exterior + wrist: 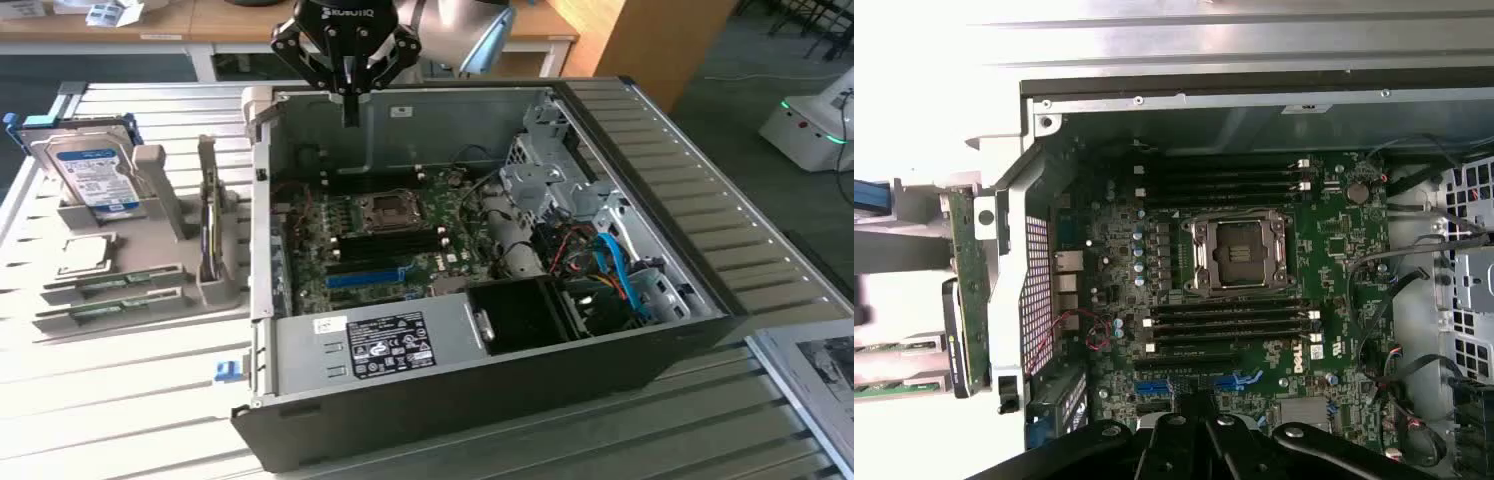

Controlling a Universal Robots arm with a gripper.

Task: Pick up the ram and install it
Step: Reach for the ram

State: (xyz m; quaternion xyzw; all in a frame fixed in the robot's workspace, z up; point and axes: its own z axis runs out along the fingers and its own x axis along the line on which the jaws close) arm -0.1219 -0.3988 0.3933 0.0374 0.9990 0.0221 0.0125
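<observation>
The computer case lies on its side on the slatted tabletop with its open face up. Along its near edge sits the power supply, which carries a printed label. A black fan shroud sits just beside it, toward the exterior view's right. A small blue clip sits on the case's left wall near its near-left corner.

Farther in, the motherboard covers the floor of the case. The CPU socket sits at its middle. Banks of black memory slots run along the near and far sides of the socket.

A grey holder stands on the tabletop just beside the case, on the exterior view's left. The ram lies flat in one of its trays, outside the case and not yet installed. A second ram stick lies in the next tray, nearer. Beyond them, a square silver processor chip rests in the holder. A blue-labelled hard drive stands upright at the far end.

The end effector hangs above the far wall of the case and points downward. Its fingers are pressed together with nothing between them. It is well apart from the ram.
</observation>
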